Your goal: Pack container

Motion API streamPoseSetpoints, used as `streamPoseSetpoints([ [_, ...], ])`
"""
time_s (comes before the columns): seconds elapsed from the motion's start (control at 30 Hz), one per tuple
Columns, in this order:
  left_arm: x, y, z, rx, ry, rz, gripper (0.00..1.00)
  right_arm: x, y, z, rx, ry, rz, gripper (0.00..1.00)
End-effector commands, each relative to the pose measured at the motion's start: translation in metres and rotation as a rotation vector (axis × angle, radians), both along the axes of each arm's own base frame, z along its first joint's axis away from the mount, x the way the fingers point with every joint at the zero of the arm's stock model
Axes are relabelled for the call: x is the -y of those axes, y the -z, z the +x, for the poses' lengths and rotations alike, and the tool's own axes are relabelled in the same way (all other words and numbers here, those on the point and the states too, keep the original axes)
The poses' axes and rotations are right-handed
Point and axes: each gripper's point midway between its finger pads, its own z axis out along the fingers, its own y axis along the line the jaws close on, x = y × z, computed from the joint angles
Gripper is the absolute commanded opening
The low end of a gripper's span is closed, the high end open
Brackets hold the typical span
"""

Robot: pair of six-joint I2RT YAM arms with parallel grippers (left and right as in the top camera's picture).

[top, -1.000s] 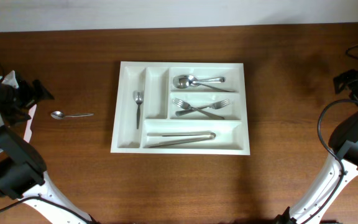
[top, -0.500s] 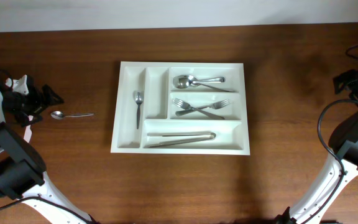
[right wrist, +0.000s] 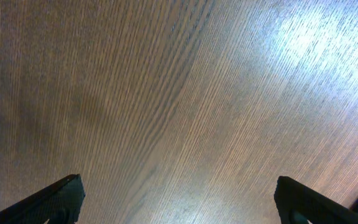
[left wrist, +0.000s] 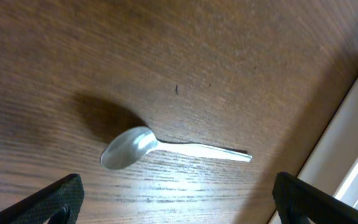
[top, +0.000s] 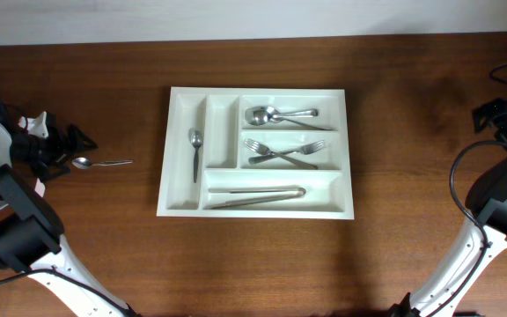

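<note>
One item looks unpacked: under the left gripper, fingers spread wide and empty, a small silver metal teaspoon lies on the brown wooden table. Mid-table, the large white plastic five-compartment container holds spoons, forks and tongs. The right gripper gapes empty.

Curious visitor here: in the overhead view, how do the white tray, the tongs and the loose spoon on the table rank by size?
Largest: white tray, by far.
Then: tongs.
Smallest: loose spoon.
</note>
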Motion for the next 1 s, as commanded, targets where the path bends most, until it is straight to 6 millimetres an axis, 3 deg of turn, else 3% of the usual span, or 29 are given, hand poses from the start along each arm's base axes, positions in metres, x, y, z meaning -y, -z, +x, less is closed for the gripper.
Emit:
streamPoseSetpoints([
  [0.0, 0.001, 0.004, 0.002, 0.021, 0.017, -0.017, 0.99, 0.001, -0.020, 0.001, 0.038, -0.005, -0.034, 0.99],
  [0.3, 0.005, 0.026, -0.001, -0.020, 0.016, -0.054, 0.99, 0.000, -0.020, 0.001, 0.038, -0.005, -0.033, 0.99],
  [0.97, 0.003, 0.026, 0.014, 0.052, 0.017, -0.060, 0.99, 0.001, -0.020, 0.001, 0.038, -0.005, -0.034, 0.99],
])
